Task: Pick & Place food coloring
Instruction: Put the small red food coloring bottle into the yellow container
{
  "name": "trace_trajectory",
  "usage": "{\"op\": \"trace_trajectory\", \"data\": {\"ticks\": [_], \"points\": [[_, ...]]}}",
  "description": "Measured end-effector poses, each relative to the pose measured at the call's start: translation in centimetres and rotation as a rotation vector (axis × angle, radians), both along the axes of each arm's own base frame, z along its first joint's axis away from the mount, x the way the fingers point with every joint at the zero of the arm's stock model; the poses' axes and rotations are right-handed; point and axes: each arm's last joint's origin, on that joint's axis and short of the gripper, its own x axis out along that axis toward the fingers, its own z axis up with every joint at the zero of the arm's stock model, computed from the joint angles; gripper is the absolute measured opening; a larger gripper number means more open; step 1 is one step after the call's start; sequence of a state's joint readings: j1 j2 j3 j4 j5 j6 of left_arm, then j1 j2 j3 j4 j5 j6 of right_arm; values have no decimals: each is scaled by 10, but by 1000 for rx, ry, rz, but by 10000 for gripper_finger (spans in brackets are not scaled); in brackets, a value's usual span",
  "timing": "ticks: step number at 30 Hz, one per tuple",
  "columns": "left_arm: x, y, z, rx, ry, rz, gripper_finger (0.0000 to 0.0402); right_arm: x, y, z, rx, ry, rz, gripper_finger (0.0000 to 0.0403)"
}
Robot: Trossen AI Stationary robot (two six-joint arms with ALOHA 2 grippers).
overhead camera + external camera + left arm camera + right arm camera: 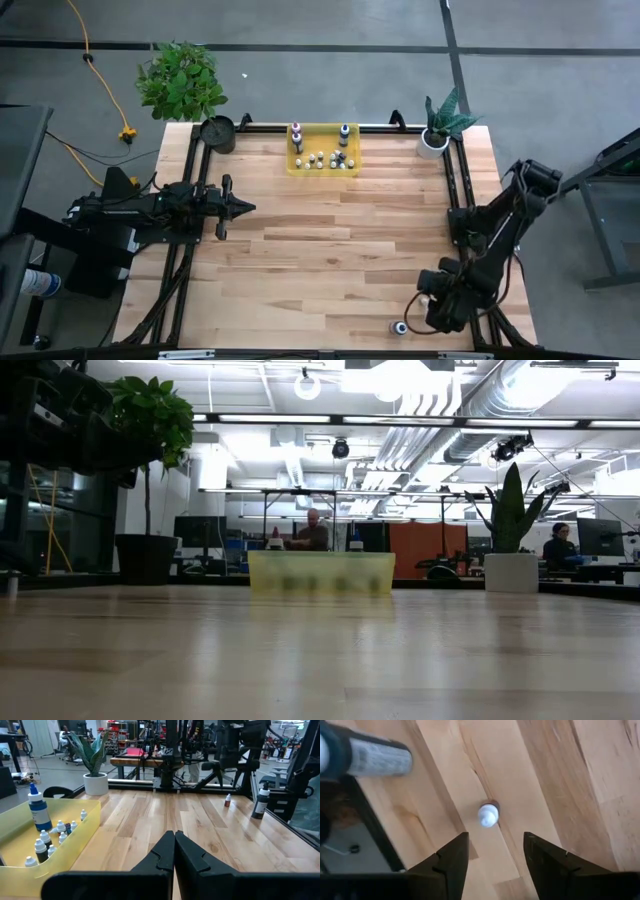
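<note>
Right tool (492, 851) part open, empty, poised above small white-capped bottle (488, 815) standing on surface, far from yellow bin (322, 150). Most food coloring (325, 160) already in bin. Left tool (245, 207) closed, idle short of bin.

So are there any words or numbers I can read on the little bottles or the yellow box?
No text can be read anywhere in these pictures.
Food coloring bottles in the yellow bin: any labels are too small to read.
Small bottle on the table below the right gripper's open fingers: only its white cap shows, no writing.
Tall dark bottle: label blurred.
</note>
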State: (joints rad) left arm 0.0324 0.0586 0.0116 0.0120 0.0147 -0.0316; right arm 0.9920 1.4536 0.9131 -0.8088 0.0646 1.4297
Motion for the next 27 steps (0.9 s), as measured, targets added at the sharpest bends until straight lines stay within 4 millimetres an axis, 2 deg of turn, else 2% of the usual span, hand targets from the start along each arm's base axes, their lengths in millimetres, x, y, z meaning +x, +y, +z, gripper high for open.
{"op": "trace_trajectory", "data": {"ticks": [7, 20, 27], "points": [[0, 0, 0, 0, 0, 0, 0, -2, 8, -15, -81, -14, 48, 179], [0, 0, 0, 0, 0, 0, 0, 0, 11, -16, -102, -61, 100, 175], [0, 0, 0, 0, 0, 0, 0, 3, 18, -25, -81, -49, 152, 174]]}}
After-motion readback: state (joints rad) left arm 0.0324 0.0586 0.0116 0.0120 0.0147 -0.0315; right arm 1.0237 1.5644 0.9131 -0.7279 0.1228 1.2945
